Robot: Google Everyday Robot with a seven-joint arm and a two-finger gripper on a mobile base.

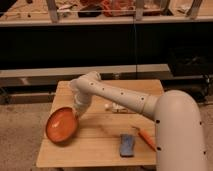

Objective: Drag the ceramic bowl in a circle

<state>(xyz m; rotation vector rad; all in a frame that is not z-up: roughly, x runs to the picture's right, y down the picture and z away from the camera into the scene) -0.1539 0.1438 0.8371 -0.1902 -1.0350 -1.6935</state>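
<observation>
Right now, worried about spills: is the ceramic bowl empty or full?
Empty: the ceramic bowl shows only its bare orange inside. The gripper is at its upper right rim.

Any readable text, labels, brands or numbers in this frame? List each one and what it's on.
No readable text anywhere in this view.
On the bowl: plain orange, no marking.
On the blue block: no label visible.
On the arm: only dark dots, no lettering.
On the gripper, at the bowl's right rim: no marking visible.
On the shelf clutter up top: too blurred to read.
</observation>
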